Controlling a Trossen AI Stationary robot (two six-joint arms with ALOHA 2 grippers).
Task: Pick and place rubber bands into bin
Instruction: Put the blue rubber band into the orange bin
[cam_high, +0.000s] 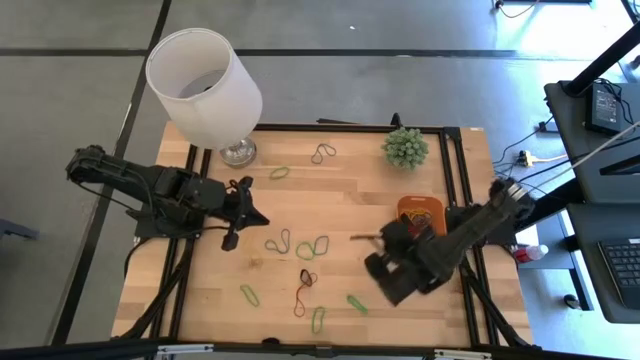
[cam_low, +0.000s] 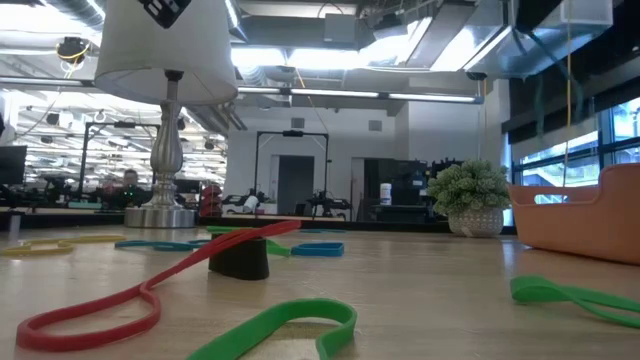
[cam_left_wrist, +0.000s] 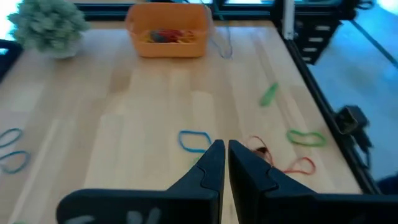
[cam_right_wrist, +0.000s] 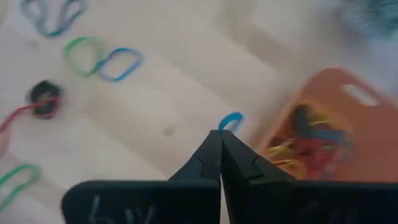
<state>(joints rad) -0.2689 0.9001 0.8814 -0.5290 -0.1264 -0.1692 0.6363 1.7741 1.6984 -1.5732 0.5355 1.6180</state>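
**Beside the bin: right gripper pinching a blue band**

Just beside the bin (cam_right_wrist: 336, 124), my right gripper (cam_right_wrist: 221, 140) has its fingers pressed together on a blue rubber band (cam_right_wrist: 231, 120), whose loop pokes out past the tips. I see red, yellow and dark bands already piled in the bin. Loose rubber bands (cam_high: 300, 245) lie scattered on the table (cam_high: 200, 290) near the bin, toward the lamp (cam_high: 205, 85). My left gripper (cam_high: 228, 240) waits near the lamp, fingers narrow, holding nothing. A small plant (cam_high: 405, 147) stands near the bin.

Pale matt wooden table (cam_high: 364, 280), plastic bin (cam_high: 421, 214)
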